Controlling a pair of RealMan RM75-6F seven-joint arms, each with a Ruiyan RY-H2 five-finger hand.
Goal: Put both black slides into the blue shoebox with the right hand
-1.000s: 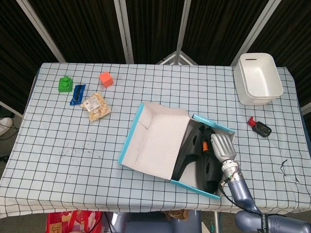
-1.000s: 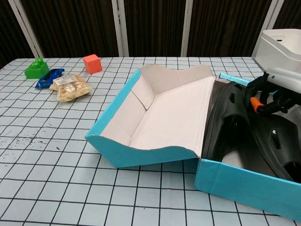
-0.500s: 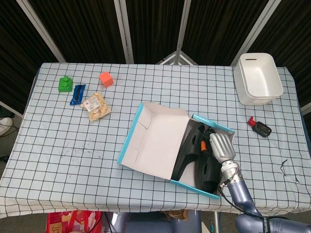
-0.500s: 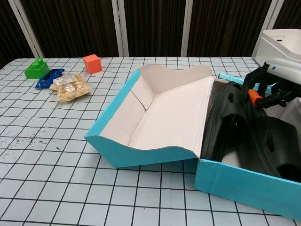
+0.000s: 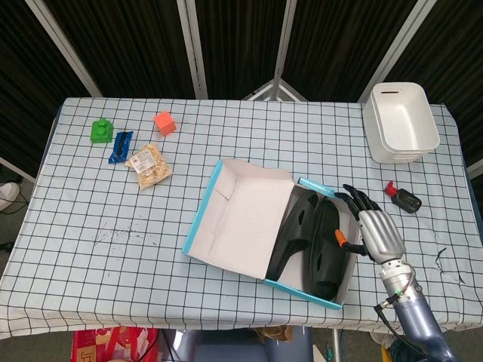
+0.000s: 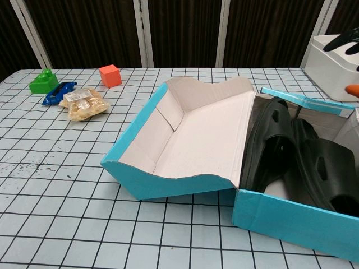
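Two black slides [image 5: 311, 240] [image 6: 297, 162] lie side by side inside the blue shoebox [image 5: 215, 188] [image 6: 283, 218], whose white-lined lid stands flung open to the left. My right hand [image 5: 375, 228] hovers over the box's right edge, fingers spread and holding nothing. In the chest view only its dark fingertips [image 6: 346, 40] and an orange thumb tip show at the right edge. My left hand is in neither view.
A white bin [image 5: 400, 121] [image 6: 336, 64] stands at the back right, and a small red-and-black object [image 5: 402, 197] lies right of the box. At the back left sit a green block [image 5: 100, 130], a blue toy [image 5: 120, 146], an orange cube [image 5: 164, 122] and a snack bag [image 5: 149, 165].
My right hand has lifted out of the box and moved right, opening its fingers. The second slide it was over now lies settled in the box.
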